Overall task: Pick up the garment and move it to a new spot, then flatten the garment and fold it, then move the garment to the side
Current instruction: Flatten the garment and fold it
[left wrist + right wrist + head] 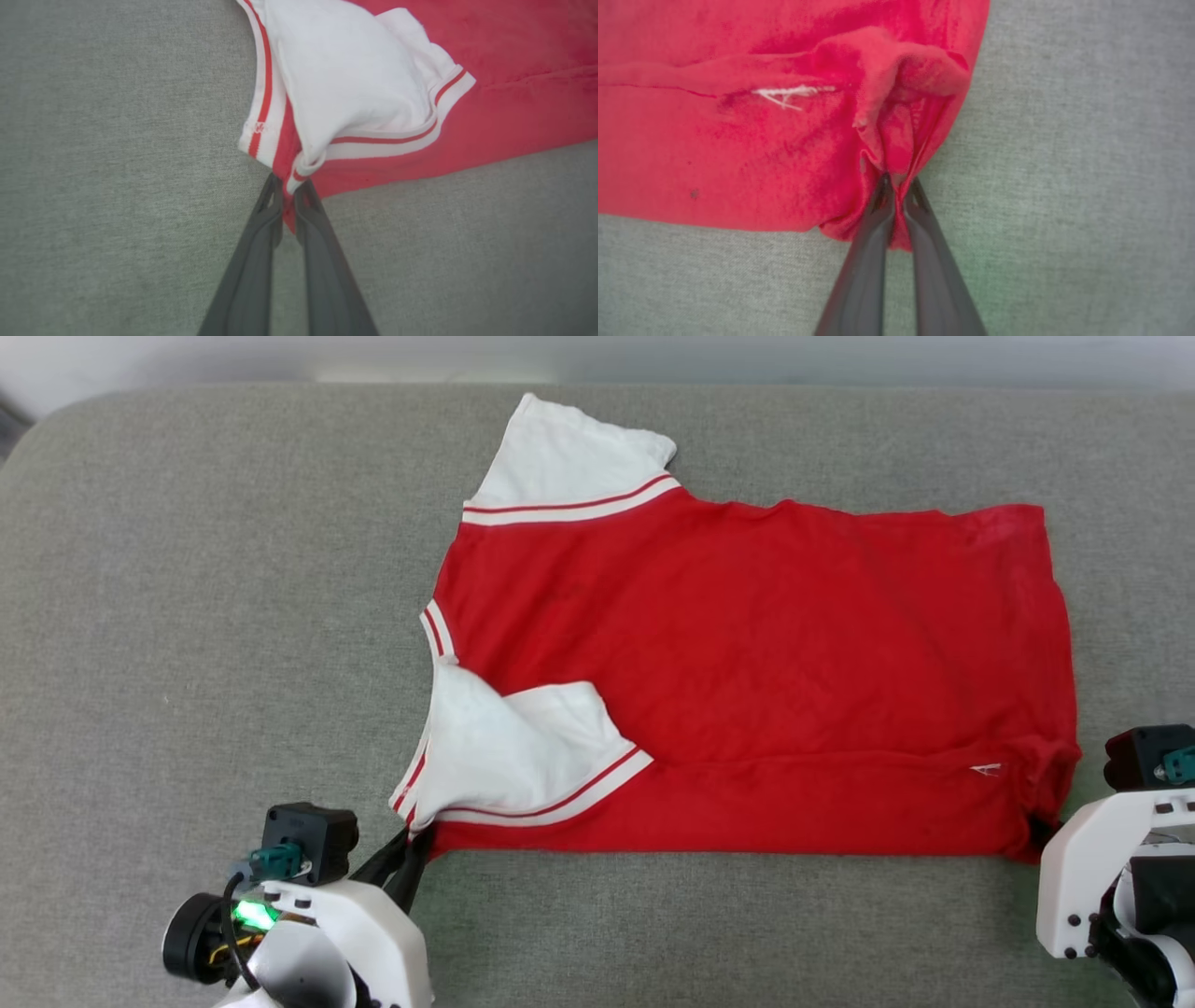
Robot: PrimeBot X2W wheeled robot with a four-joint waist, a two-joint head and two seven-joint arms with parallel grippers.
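on the grey cushion lies the shirt. left gripper pinches its near left corner, right gripper its near right.

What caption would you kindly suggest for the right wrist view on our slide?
The right pincer shut on a bunched corner of the red garment, lying on grey upholstery.

Grey woven fabric covers the worktop, whose far left corner is rounded. Beyond the worktop's far edge runs a pale, blurred strip in soft, even light.
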